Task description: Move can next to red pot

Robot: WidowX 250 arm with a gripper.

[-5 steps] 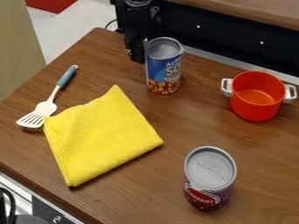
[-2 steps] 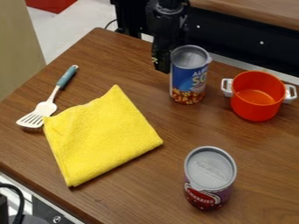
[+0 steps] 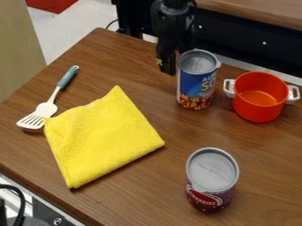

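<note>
The black gripper (image 3: 167, 65) hangs low at the upper middle of the table, against the left side of the blue can (image 3: 198, 81). This can stands upright, with a grey top and a red and yellow band low on its side. Just to its right is the red pot (image 3: 259, 106) with white handles; a narrow gap shows between the can and the pot's left handle. Whether the gripper holds the can or only touches it, I cannot tell.
A second can (image 3: 211, 181), with a dark red label, stands at the lower right. Left of centre lies a folded yellow cloth (image 3: 103, 137), with a white slotted spatula (image 3: 44, 110) beside it. The wooden table's (image 3: 147, 194) back edge runs behind the pot.
The gripper and the blue can have moved together to the right and a little toward the camera, closer to the red pot. The pot, cloth, spatula and second can have stayed put.
</note>
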